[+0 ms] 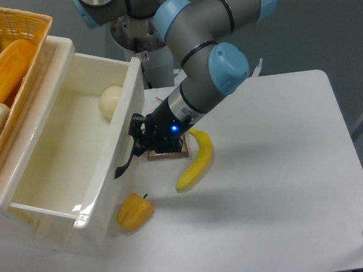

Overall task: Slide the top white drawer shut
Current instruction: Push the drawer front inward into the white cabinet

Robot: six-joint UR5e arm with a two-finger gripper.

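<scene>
The top white drawer [58, 151] stands pulled far out toward the table's middle. It is deep, glossy and cream-white, and a pale round object [110, 102] lies inside near its front panel. The curved black handle [126, 161] is on the outer face of the front panel [118, 159]. My gripper [139, 136] is right against that panel at the upper end of the handle, reaching in from the right. Its dark fingers merge with the handle, so I cannot tell whether they are open or shut.
A yellow wicker basket [33, 25] with green, orange and pale produce sits on top at the far left. On the table beside the drawer front lie a banana [196, 163], a yellow bell pepper [135, 212] and a small brown square [168, 154] under my wrist.
</scene>
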